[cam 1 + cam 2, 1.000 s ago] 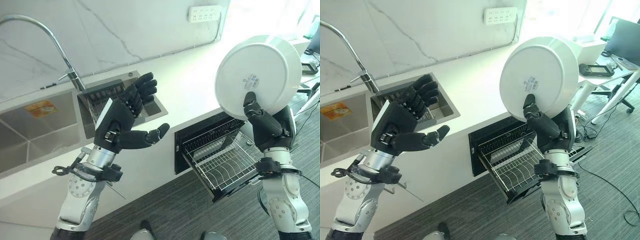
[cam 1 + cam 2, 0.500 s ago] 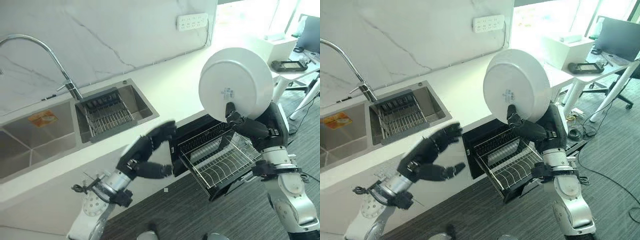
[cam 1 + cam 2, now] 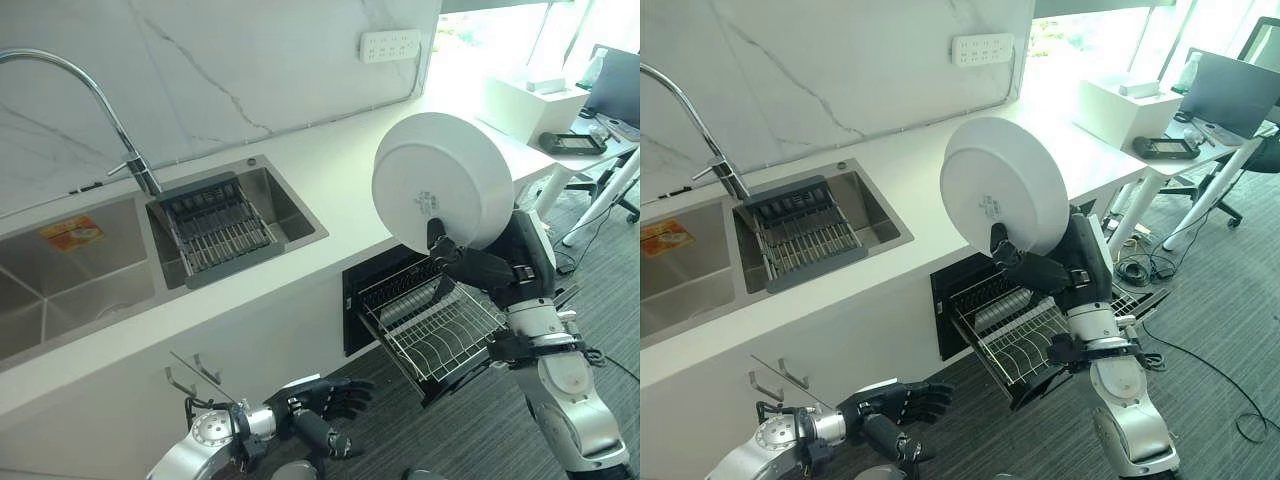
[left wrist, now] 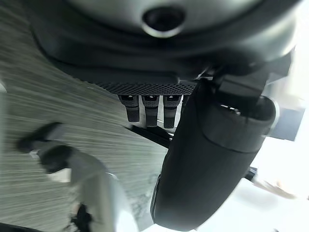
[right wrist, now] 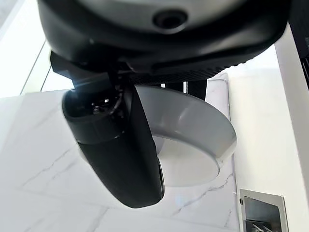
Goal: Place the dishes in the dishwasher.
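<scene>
My right hand (image 3: 470, 268) holds a large white bowl (image 3: 443, 180) up on edge, its underside facing me, thumb pressed on the base and fingers behind the rim; the bowl (image 5: 193, 140) shows past the thumb in the right wrist view. It hangs above the pulled-out wire rack (image 3: 440, 325) of the dishwasher (image 3: 372, 290) set under the white counter. My left hand (image 3: 325, 405) hangs low by the cabinet front over the grey floor, fingers loosely extended and holding nothing.
A steel double sink (image 3: 110, 260) with a dish rack insert (image 3: 212, 228) and a tall tap (image 3: 100, 100) lies in the counter to the left. Desks (image 3: 1160, 150) with a monitor and an office chair stand at the far right. Grey carpet floor (image 3: 1220, 330) lies below.
My left arm has dropped from counter height to low by the cabinet front. My right hand has carried the bowl a little left and lower. The camera has shifted too.
</scene>
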`<state>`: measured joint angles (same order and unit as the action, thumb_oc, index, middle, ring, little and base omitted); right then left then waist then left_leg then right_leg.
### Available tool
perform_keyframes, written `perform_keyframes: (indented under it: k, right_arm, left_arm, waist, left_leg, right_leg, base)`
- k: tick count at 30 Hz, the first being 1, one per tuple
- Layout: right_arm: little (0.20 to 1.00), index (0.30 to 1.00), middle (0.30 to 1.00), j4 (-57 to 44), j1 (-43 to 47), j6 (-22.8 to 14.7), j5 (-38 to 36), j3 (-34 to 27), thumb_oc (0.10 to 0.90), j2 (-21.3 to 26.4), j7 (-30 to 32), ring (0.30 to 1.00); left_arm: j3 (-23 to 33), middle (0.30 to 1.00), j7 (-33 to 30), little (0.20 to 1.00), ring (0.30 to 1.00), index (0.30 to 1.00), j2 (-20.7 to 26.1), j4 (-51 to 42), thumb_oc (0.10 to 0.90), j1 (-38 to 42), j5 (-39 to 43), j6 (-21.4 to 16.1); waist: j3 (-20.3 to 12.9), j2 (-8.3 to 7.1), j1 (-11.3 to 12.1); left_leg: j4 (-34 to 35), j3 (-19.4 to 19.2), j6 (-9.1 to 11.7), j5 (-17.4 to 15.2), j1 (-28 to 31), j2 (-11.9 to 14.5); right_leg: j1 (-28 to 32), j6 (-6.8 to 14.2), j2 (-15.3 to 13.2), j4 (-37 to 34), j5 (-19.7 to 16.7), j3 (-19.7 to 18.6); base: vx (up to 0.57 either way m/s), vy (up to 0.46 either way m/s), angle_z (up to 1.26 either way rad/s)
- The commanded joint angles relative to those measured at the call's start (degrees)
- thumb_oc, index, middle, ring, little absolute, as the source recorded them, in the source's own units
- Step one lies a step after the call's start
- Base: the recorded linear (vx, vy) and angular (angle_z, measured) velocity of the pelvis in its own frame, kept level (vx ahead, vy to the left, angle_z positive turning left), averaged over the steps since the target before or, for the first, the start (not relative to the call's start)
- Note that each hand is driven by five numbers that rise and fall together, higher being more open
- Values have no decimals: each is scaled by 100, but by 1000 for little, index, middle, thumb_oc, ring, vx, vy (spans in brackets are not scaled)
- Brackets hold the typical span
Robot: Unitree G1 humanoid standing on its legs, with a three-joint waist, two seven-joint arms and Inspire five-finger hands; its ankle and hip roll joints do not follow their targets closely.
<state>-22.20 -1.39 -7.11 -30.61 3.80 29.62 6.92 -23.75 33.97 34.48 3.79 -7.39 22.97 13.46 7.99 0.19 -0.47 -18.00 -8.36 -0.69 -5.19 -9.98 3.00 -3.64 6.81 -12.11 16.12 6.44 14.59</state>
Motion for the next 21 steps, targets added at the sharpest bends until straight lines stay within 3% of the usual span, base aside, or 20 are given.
perform_keyframes:
  k: [1, 11, 12, 21]
  right_arm:
    - [300, 300, 300, -614, 615, -837, -688, -273, 400, -104, -520, 300]
    - [300, 300, 300, -541, 772, -968, -342, -319, 400, -164, -322, 300]
    - [300, 300, 300, -646, 896, -932, -424, -367, 400, -177, -262, 300]
    - [300, 300, 300, -562, 995, -879, -429, -367, 400, -72, -403, 300]
  left_arm:
    - [212, 900, 52, 900, 900, 900, -176, -590, 800, 164, 36, -554]
    - [258, 900, -140, 900, 900, 900, -267, -432, 800, 88, 26, -813]
    - [490, 900, -157, 900, 900, 900, -105, -745, 800, 237, 12, -1159]
    - [203, 900, -389, 900, 900, 900, -183, -518, 800, 185, -54, -1238]
  waist:
    - [-106, 48, -45]
    - [-185, 40, 23]
    - [57, -65, 164]
    - [-37, 2, 138]
  left_leg:
    - [82, -469, 4, -1013, 609, -34]
    - [82, -484, -43, -1039, 608, -49]
    - [82, -130, -52, -1266, 761, -197]
    - [82, -316, -47, -1305, 840, -53]
  right_leg:
    - [-61, 49, 462, 107, 347, 172]
    - [-63, -8, 516, 107, 415, 96]
    - [-595, 296, -246, 107, -440, 383]
    - [-402, 279, -167, 107, -144, 416]
  base:
    - [16, 43, 3]
    - [-13, -1, -2]
    - [-46, -23, -7]
    - [-67, -28, -4]
